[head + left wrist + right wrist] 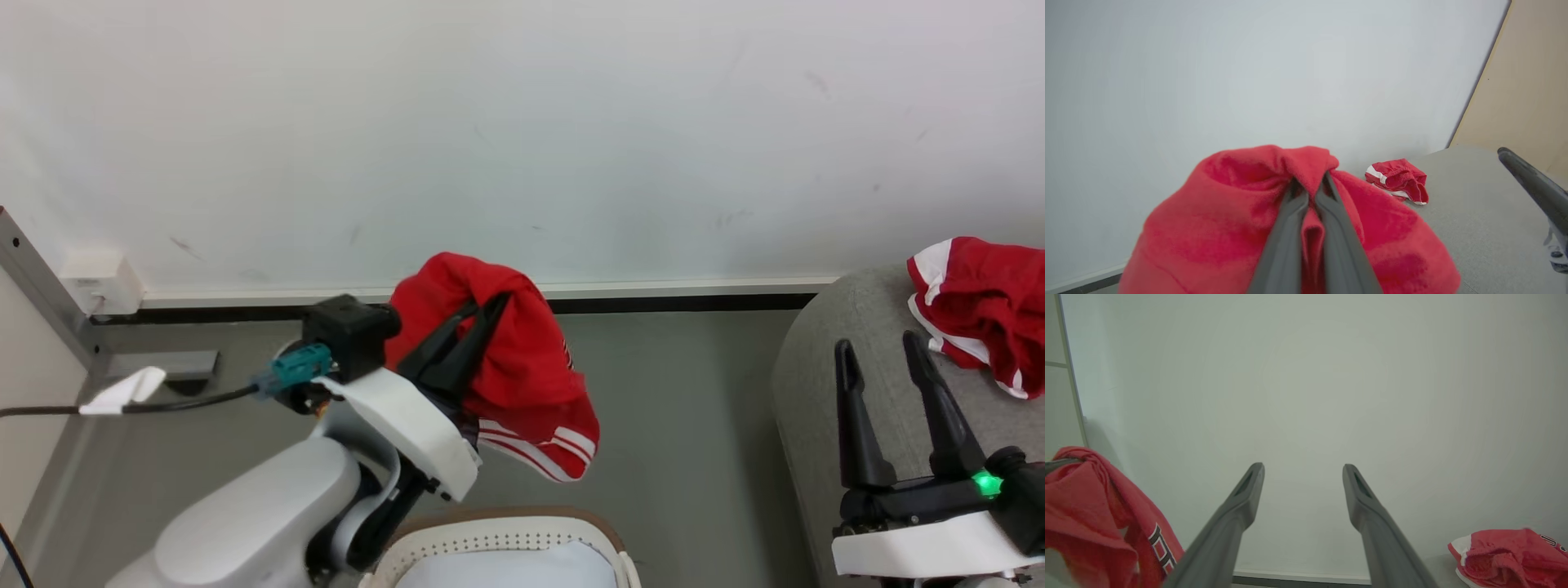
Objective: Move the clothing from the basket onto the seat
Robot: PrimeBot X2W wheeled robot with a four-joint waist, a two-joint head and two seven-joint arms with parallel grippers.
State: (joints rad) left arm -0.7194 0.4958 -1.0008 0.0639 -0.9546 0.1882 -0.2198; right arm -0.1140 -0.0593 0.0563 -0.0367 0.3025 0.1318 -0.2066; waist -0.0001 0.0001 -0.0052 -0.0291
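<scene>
nearest the robot, the white laundry basket (pixel 490 541) is sitting at the bottom of the head view, with a pale cloth (pixel 506 572) lying in it. just beyond, the left gripper (pixel 488 304) is pinching a fold of the red jersey (pixel 531 367) between closed fingers, so the garment is hanging clear of the basket, above the grey floor (pixel 694 425). to the right, the right gripper (pixel 876 341) is holding its fingers spread with nothing between them, in front of the grey seat (pixel 816 384). farther back on that seat a second red garment (pixel 984 302) is already lying. a handover looks to be the step in hand. next, the right gripper is needing to move in to the jersey and close on it before the left gripper lets go.
</scene>
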